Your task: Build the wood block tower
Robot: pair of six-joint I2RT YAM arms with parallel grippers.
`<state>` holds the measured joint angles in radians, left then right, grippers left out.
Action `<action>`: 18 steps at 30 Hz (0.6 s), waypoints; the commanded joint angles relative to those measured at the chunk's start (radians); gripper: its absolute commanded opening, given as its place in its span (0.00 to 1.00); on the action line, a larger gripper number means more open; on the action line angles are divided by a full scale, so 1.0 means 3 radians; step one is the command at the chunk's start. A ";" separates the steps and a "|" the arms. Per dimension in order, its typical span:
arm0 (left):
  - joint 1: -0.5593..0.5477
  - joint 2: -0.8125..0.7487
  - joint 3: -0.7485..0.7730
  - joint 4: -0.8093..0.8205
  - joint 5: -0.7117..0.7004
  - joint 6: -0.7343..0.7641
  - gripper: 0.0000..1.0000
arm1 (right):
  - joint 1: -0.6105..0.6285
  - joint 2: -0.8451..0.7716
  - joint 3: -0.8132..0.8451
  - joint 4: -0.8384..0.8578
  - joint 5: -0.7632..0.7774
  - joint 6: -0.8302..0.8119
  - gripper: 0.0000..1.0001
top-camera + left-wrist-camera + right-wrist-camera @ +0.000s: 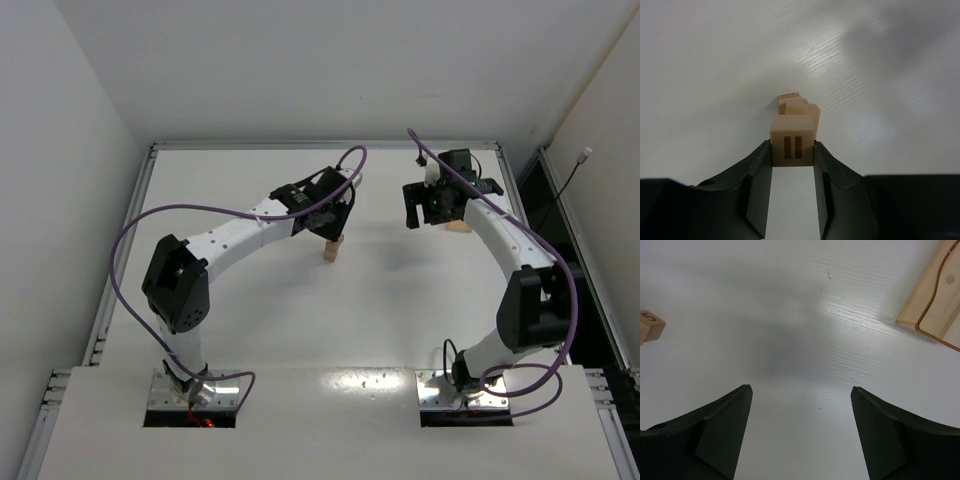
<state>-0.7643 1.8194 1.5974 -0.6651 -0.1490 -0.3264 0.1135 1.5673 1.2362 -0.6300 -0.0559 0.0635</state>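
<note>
My left gripper (792, 147) is shut on a small tan wood block (792, 141) with two dark bars on its near face. It holds the block on top of the tower (797, 109), a narrow column of tan cubes seen end-on below it. In the top view the tower (333, 248) stands at mid-table under the left gripper (328, 222). My right gripper (800, 395) is open and empty above bare table. In the top view the right gripper (425, 208) hangs at the back right. The tower's edge (651, 326) shows at the far left of the right wrist view.
A pale tan box (935, 300) with a darker rim lies at the right gripper's upper right; it shows behind the right wrist in the top view (459, 227). White walls enclose the table (250, 320). Purple cables loop over both arms.
</note>
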 commanded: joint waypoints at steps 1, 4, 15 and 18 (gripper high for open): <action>-0.0029 -0.0128 0.0003 0.0034 0.0021 -0.0001 0.00 | -0.0010 0.0012 -0.0020 0.0070 -0.0049 -0.0012 0.77; -0.0060 -0.0128 0.0003 0.0034 0.0021 -0.0001 0.00 | -0.0010 0.0012 -0.0020 0.0070 -0.0049 -0.0012 0.77; -0.0060 -0.0098 0.0034 0.0034 0.0052 -0.0001 0.34 | -0.0010 0.0012 -0.0020 0.0070 -0.0110 -0.0012 0.77; -0.0060 -0.0098 0.0034 0.0034 0.0016 -0.0001 0.34 | -0.0010 0.0012 -0.0020 0.0070 -0.0110 -0.0012 0.77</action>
<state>-0.7712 1.8194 1.5974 -0.6647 -0.1429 -0.3260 0.1135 1.5673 1.2362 -0.6300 -0.0673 0.0631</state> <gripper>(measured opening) 0.336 0.772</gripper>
